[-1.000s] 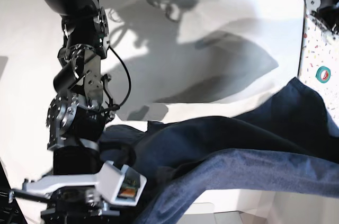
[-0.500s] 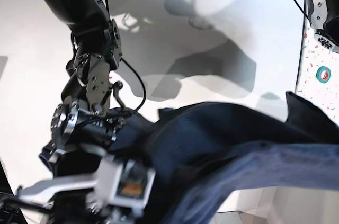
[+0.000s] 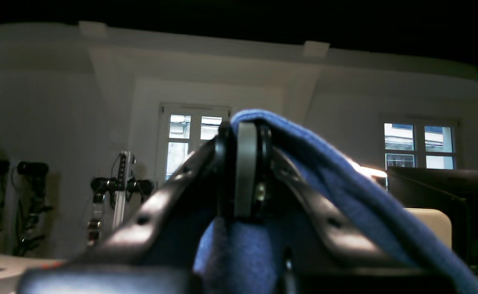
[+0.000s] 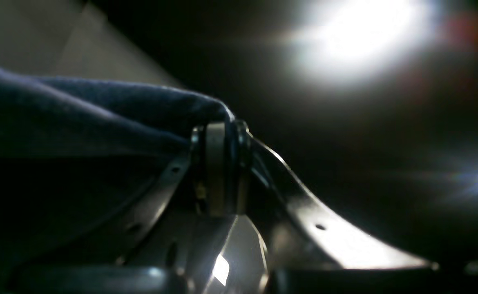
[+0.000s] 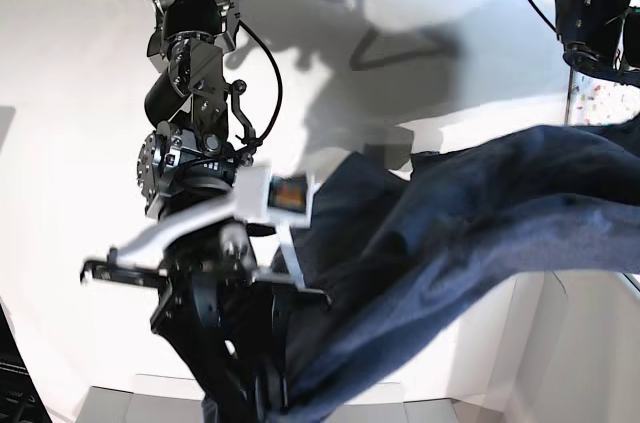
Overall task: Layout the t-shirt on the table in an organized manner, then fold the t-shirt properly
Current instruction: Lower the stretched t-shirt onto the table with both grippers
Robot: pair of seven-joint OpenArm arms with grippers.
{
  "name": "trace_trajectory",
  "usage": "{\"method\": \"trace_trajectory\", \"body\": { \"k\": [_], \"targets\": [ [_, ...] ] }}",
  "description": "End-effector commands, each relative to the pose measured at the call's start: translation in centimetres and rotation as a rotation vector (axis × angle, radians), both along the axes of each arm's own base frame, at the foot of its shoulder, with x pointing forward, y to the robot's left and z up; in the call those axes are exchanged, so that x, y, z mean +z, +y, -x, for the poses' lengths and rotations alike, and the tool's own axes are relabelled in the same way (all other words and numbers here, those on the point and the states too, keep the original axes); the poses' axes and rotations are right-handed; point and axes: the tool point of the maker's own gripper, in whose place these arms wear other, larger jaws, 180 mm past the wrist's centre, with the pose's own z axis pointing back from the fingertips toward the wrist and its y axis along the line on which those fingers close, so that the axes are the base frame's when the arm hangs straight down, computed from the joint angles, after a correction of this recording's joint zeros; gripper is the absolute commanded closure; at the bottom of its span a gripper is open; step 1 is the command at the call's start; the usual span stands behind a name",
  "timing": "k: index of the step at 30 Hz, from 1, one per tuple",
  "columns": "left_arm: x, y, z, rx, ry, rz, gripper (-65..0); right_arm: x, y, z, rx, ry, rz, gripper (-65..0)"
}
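Base view, t-shirt (image 5: 470, 233) stretched left-right above table (image 5: 70, 143), both claws clamped

From my remote seat this looks like a robotics lab set up in an ordinary room. I see a bare white tabletop (image 5: 70, 93) with cables trailing over its far edge, tall paned windows (image 3: 192, 139) in plain white walls, another robot arm on a stand (image 3: 118, 188), and a dark monitor (image 3: 439, 192) at one side.

no readable text, labels, or numbers
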Motion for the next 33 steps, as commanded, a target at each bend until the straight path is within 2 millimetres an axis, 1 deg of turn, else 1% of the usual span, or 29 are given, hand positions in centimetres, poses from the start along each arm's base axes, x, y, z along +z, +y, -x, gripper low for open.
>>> {"method": "trace_trajectory", "body": {
  "k": [1, 2, 4, 8, 11, 15, 19, 21, 22, 24, 25, 26, 28, 30, 32, 33],
  "targets": [
    [1.2, -0.5, 1.0, -0.010, -0.059, -0.019, 0.0, 1.2, -0.1, 1.3, 0.009, -0.073, -0.013, 0.0],
    [1.4, -0.6, 1.3, -0.026, -0.077, -0.014, 0.0, 1.3, 0.0, 1.8, 0.017, -0.098, -0.007, 0.0],
    [2.2, -1.1, 2.5, -0.081, -0.157, -0.005, 0.0, 1.6, 0.1, 2.6, 0.025, -0.138, -0.014, 0.0],
    [3.6, -1.4, 5.3, -0.162, -0.318, 0.020, 0.0, 1.5, 0.3, 2.9, 0.039, -0.147, -0.024, 0.0],
    [4.0, -1.2, 6.1, -0.170, -0.367, 0.029, 0.0, 1.6, 0.4, 3.3, 0.047, -0.166, -0.014, 0.0],
    [4.1, -1.2, 6.3, -0.173, -0.380, 0.035, 0.0, 1.6, 0.4, 3.4, 0.048, -0.171, -0.012, 0.0],
    [4.1, -1.0, 6.5, -0.168, -0.384, 0.038, 0.0, 1.1, 0.3, 3.1, 0.042, -0.149, -0.016, 0.0],
    [4.1, -1.2, 6.2, -0.173, -0.373, 0.036, 0.0, 1.0, 0.2, 2.9, 0.034, -0.139, -0.019, 0.0],
    [4.0, -1.4, 5.7, -0.178, -0.355, 0.032, 0.0, 0.9, -0.4, 2.3, 0.007, -0.118, -0.030, 0.0],
    [3.7, -2.8, 3.3, -0.234, -0.293, 0.019, 0.0, 0.4, -2.3, 0.1, -0.074, -0.027, -0.078, 0.0],
    [3.3, -3.4, 1.6, -0.255, -0.245, 0.019, 0.0, -0.2, -3.3, -1.6, -0.109, 0.041, -0.110, 0.0],
    [2.4, -3.9, -0.9, -0.261, -0.166, 0.026, 0.0, -1.4, -4.6, -4.0, -0.156, 0.140, -0.148, 0.0],
    [-0.7, -4.3, -5.8, -0.269, -0.015, 0.080, 0.0, -4.0, -6.7, -7.9, -0.209, 0.292, -0.208, 0.0],
    [-4.4, -4.5, -10.8, -0.251, 0.120, 0.128, 0.0, -8.0, -8.6, -11.9, -0.261, 0.456, -0.249, 0.0],
    [-8.9, -4.8, -15.7, -0.237, 0.265, 0.181, 0.0, -12.2, -10.3, -15.4, -0.325, 0.610, -0.272, 0.0],
    [-11.2, -5.1, -17.8, -0.232, 0.336, 0.200, 0.0, -14.5, -10.9, -17.0, -0.356, 0.688, -0.278, 0.0]
  ]
}}
